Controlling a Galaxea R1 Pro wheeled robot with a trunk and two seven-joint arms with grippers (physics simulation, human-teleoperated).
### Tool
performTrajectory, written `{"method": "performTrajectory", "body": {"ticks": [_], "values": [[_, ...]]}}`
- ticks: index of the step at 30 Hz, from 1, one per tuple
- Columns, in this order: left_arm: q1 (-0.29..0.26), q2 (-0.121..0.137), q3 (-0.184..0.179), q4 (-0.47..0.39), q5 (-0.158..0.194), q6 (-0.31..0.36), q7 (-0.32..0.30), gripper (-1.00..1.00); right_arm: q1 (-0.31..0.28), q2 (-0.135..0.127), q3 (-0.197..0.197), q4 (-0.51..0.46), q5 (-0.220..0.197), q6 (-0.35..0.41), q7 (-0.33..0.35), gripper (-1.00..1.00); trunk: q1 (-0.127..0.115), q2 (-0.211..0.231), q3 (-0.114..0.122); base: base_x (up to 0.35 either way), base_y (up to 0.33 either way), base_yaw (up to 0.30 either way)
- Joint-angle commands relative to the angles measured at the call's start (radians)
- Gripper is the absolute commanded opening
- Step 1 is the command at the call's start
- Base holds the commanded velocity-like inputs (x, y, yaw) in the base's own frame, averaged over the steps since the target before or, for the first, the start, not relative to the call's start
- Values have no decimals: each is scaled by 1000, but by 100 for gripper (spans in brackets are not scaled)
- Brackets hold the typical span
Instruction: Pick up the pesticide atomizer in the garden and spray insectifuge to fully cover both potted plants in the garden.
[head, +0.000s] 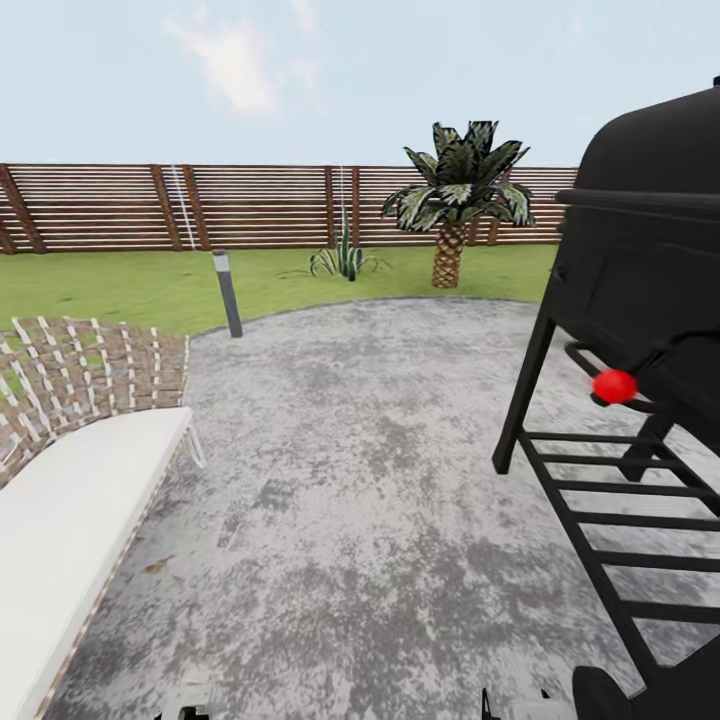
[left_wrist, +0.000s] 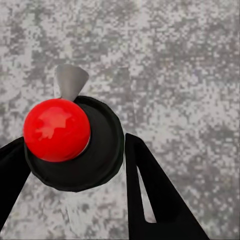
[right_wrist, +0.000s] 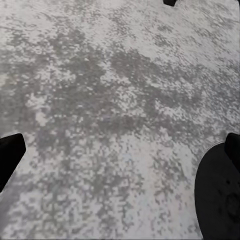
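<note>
In the left wrist view the pesticide atomizer shows end-on as a dark round body with a pale grey trigger piece and a red ball on top. My left gripper is shut on it, one black finger pressed to each side, above mottled grey paving. My right gripper is open over the same paving, with a fingertip at each side of its view and nothing between them. The two potted plants are out of view.
The round grey patio stretches ahead to lawn and a brown slatted fence. A black grill with a red knob stands close at the right. At the left is a wicker lounger. Beyond are a bollard lamp, a striped clump and a palm.
</note>
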Motion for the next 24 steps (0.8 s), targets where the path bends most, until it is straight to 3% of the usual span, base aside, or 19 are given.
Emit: {"method": "performTrajectory", "body": {"ticks": [1, 11, 24], "values": [[-1, 0, -6, 1, 11, -3, -4, -100, 0, 0, -4, 0, 11, -1, -8, 100, 0, 0, -1, 302, 176, 0], [-1, -1, -6, 1, 11, -3, -3, -100, 0, 1, -4, 0, 11, -1, -8, 100, 0, 0, -1, 300, 167, 0], [-1, -3, -6, 1, 11, -3, -4, -100, 0, 0, -4, 0, 11, -1, -8, 100, 0, 0, -1, 299, 10, 0]]}}
